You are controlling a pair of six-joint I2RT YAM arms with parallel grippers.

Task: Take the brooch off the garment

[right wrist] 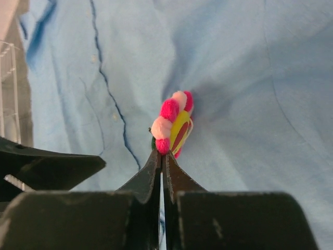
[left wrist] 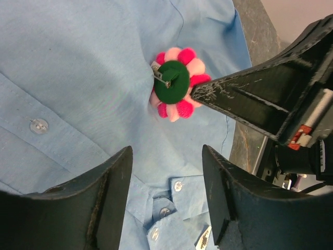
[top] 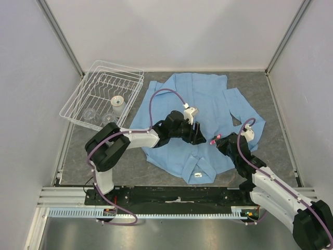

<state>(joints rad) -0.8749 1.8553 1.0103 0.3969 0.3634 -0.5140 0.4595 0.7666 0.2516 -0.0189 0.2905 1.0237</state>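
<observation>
The light blue garment (top: 197,99) lies spread flat on the table. The brooch (top: 214,139), with pink and red petals, stands on edge above the shirt's right side. My right gripper (right wrist: 162,153) is shut on the brooch's (right wrist: 174,122) lower rim. In the left wrist view the brooch (left wrist: 174,83) shows its green back and metal pin, whose end meets the cloth (left wrist: 78,62). The fabric (right wrist: 250,78) puckers toward it. My left gripper (left wrist: 166,172) hovers open just left of the brooch, over the collar buttons, with nothing between its fingers.
A white wire dish rack (top: 104,94) holding a cup (top: 118,101) and glasses stands at the back left. The collar's white label (top: 198,175) lies near the front edge. Walls enclose the table on three sides.
</observation>
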